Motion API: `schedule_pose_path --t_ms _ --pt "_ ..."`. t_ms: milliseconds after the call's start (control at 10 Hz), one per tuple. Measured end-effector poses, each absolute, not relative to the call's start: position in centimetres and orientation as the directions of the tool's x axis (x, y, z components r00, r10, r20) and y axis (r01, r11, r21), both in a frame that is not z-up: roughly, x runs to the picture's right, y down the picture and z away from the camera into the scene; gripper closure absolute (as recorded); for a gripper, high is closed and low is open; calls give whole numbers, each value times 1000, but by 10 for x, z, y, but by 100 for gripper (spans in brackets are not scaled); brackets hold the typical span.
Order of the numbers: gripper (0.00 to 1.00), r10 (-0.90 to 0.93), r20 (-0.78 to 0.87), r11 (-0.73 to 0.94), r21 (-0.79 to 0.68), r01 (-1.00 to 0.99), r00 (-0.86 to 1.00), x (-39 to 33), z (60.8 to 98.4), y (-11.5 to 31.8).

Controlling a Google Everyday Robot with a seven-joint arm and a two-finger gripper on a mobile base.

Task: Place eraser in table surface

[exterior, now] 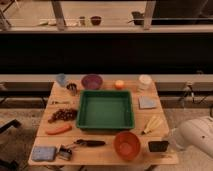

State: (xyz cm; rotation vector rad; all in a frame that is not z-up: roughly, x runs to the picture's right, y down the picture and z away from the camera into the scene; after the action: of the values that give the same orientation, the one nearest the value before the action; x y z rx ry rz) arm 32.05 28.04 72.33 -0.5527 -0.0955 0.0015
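Note:
The eraser (158, 146), a small black flat block, is above the light wooden table surface (142, 119) near its front right corner, just right of the orange-brown bowl (126, 145). My gripper (171, 143) is at the end of the white arm (195, 136), which comes in from the lower right. The gripper sits right beside the eraser's right edge, above the table. It holds the eraser.
A green tray (105, 110) fills the table's middle. A grey square pad (147, 102), a banana (152, 125) and a white cup (145, 81) are on the right. A carrot (59, 129), grapes (62, 115), a blue-grey sponge (44, 153) and a dark utensil (90, 143) are on the left.

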Motion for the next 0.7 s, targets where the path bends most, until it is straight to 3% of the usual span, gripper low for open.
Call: schedule_pose_path --t_ms 400,700 --pt "99 38 70 853 -522 4 997 330 729 283" --pt "71 34 65 848 -531 5 997 335 734 288"
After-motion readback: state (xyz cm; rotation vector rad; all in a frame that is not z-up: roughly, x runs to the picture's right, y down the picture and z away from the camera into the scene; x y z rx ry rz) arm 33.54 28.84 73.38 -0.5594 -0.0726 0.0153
